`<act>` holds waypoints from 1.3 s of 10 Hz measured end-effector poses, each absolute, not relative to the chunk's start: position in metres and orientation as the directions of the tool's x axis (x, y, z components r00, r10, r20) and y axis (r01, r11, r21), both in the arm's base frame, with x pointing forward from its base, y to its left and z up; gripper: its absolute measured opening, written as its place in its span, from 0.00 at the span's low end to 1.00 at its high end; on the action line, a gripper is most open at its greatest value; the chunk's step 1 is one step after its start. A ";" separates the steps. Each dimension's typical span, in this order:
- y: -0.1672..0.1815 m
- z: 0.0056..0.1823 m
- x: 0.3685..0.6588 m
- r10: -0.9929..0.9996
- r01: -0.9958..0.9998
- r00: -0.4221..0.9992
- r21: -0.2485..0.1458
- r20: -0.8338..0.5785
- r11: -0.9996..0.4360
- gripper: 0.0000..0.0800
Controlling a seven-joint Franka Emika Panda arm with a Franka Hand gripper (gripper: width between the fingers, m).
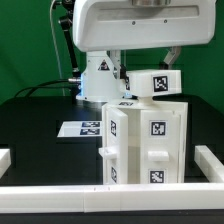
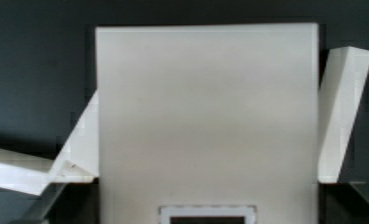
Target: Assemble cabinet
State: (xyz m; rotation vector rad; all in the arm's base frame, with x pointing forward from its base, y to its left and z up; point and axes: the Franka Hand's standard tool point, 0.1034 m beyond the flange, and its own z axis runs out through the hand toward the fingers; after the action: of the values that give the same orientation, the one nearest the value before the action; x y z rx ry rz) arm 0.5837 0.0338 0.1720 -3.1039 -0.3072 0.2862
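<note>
- White plastic box-shaped cabinet stands upright on the black counter, near the middle of the exterior view. Small black-and-white square tags mark its faces.
- A white tagged block sits tilted at the top of the cabinet, directly under the robot's white arm.
- The pincer holds that block. Its fingers are closed on the block's sides.
- A thin flat white marker board lies on the counter to the exterior view's left of the cabinet, a little behind it and apart from it.
- Low white rails edge the counter along the front and at both sides.
- The wrist view shows a broad white panel filling the centre. A narrow white panel stands just beside it on one side, and a slanted white panel leans on the other.
- A dark tag shows partly at one end of the broad panel.
</note>
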 end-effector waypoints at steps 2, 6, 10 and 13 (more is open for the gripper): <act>0.033 0.168 0.583 0.194 0.193 0.963 -0.026 -0.187 -0.981 0.70; 0.034 0.161 0.584 0.196 0.195 0.962 -0.025 -0.192 -0.980 0.70; 0.034 0.162 0.584 0.196 0.195 0.962 -0.024 -0.188 -0.980 0.70; 0.034 0.161 0.584 0.196 0.195 0.962 -0.024 -0.189 -0.981 0.85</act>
State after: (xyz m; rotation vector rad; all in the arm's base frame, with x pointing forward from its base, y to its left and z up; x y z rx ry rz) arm 0.5841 0.0337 0.1611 -3.1063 -0.3093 0.3005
